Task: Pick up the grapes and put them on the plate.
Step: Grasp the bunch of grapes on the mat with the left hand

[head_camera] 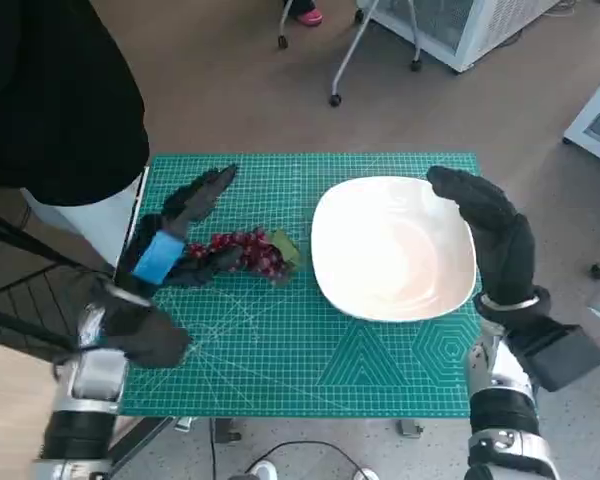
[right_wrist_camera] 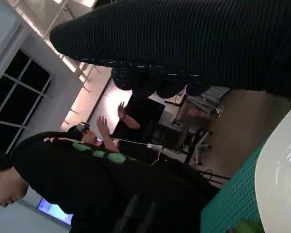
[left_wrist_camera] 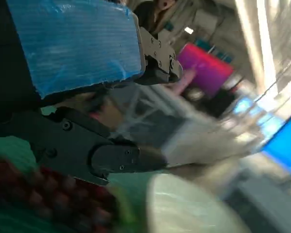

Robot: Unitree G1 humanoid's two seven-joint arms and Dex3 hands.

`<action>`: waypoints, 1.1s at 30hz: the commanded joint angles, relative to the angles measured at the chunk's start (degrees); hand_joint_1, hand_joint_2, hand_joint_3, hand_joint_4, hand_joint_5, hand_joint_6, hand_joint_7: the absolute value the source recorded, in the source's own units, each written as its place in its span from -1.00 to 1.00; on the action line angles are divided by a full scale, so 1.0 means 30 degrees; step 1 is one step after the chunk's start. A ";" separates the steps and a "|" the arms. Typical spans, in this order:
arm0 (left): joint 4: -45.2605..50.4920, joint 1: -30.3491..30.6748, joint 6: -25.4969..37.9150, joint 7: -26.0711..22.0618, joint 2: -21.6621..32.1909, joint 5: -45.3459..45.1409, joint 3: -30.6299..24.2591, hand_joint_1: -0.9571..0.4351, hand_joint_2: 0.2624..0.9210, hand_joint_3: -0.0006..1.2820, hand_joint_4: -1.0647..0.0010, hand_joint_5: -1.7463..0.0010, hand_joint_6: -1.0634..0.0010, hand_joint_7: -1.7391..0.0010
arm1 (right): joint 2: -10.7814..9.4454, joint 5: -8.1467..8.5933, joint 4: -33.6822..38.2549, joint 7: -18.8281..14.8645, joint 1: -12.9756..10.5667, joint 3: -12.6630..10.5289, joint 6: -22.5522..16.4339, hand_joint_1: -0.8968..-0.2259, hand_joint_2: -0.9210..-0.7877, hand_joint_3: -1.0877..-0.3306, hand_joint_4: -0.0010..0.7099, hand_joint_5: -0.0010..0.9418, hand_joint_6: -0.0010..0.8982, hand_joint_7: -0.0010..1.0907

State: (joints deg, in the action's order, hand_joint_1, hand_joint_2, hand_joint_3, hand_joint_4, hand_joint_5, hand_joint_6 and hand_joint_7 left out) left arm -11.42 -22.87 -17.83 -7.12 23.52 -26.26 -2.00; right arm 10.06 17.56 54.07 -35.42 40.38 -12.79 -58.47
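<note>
Grapes, a dark red bunch with a green leaf at one end (head_camera: 250, 251), lie on the green gridded cutting mat (head_camera: 280, 350) that covers the small table, just to the left of the white rounded-square plate (head_camera: 395, 250) and not on it. The black left hand with blue tape over its back (head_camera: 175, 245) is open above the bunch: its fingers reach out well clear of the mat, so the hand is not touching the fruit and does not have a grip on it. In the left wrist view the red grapes (left_wrist_camera: 43, 194) show blurred beneath the black fingers (left_wrist_camera: 87, 150), with the plate's pale rim (left_wrist_camera: 184, 204) just beside. The right hand in the black knitted glove (head_camera: 490, 235) hangs over the plate's right edge, fingers extended and apart, holding nothing. In the right wrist view a person in dark clothing (right_wrist_camera: 87, 179) stands near, and another further back has raised hands.
</note>
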 commanded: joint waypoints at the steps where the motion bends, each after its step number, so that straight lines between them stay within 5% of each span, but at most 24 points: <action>1: 0.1714 -0.0786 0.3875 -0.1704 0.0402 -0.1797 0.1348 -0.31 0.69 -0.98 0.72 1.00 0.58 1.00 | -0.0070 -0.0224 0.0204 0.0074 -0.0293 0.0110 0.0225 0.27 -1.00 0.36 -0.35 -1.00 -0.47 -1.00; 11: 0.1553 -0.3000 1.0022 -0.4468 -0.0080 -0.4521 0.4171 -0.25 0.55 -1.00 0.81 1.00 0.60 1.00 | -0.0056 -0.0210 0.0279 0.0081 -0.0216 0.0148 0.0254 0.27 -1.00 0.37 -0.35 -1.00 -0.47 -1.00; 33: -0.5078 -0.7145 1.2627 -0.4682 -0.1242 -0.5059 0.7837 -0.15 0.54 -1.00 0.88 1.00 0.61 1.00 | 0.0075 -0.0004 0.0467 -0.0135 -0.0151 0.0059 0.0310 0.26 -1.00 0.40 -0.33 -0.99 -0.46 -0.99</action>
State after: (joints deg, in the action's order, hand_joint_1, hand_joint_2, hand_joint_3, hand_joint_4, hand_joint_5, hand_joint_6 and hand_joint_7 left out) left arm -24.09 -42.18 19.68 -21.77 20.33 -40.48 20.09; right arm 10.15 17.73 54.54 -35.43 40.44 -12.56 -58.29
